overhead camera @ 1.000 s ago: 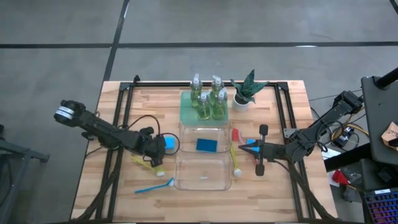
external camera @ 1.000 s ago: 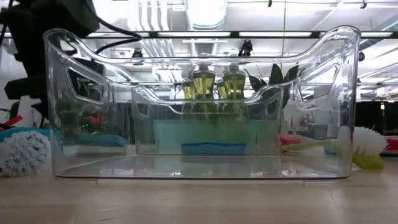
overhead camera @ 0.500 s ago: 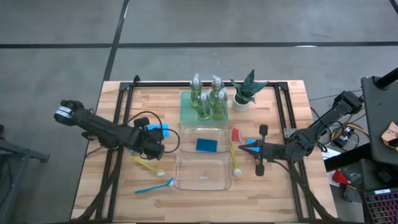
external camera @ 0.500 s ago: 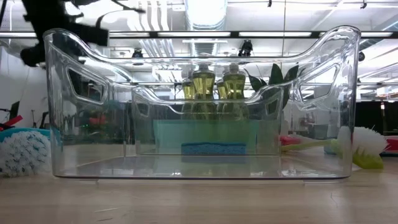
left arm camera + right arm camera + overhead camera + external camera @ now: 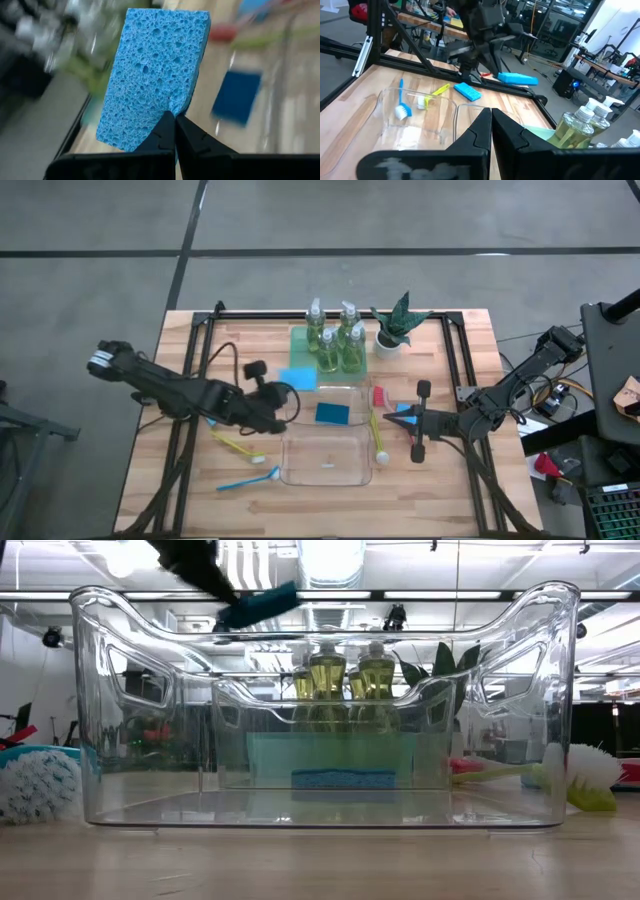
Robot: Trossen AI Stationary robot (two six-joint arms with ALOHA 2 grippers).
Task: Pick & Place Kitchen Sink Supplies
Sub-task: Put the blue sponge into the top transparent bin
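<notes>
My left gripper (image 5: 283, 392) is shut on a flat blue sponge (image 5: 298, 378), held in the air over the far bin's left corner; the low view shows this sponge (image 5: 258, 605) high up. A second blue sponge (image 5: 332, 413) lies flat in the far clear bin (image 5: 325, 390). Several pump bottles (image 5: 335, 345) stand on the green tray. Yellow (image 5: 238, 445) and blue (image 5: 248, 478) brushes lie left of the near bin, and a yellow-green (image 5: 378, 438) and a red one (image 5: 379, 395) lie to its right. My right gripper (image 5: 417, 422) waits shut beside a third blue sponge (image 5: 403, 410). My left gripper pinches the sponge at one narrow edge, near a corner (image 5: 172, 109), between its two fingertips. The edge is dented in where they close. The sponge is lifted clear, and its broad face (image 5: 155, 75) reaches out beyond the fingertips.
The near clear bin (image 5: 325, 458) stands in front of the far one. A small potted plant (image 5: 395, 328) stands right of the green tray (image 5: 300, 358). Black frame rails run along the table's left and right sides.
My left gripper has risen from the table left of the far bin, carrying the blue sponge up and toward the right and far side, nearer the green tray. The sponge is now lifted clear, well above the bins' rims.
</notes>
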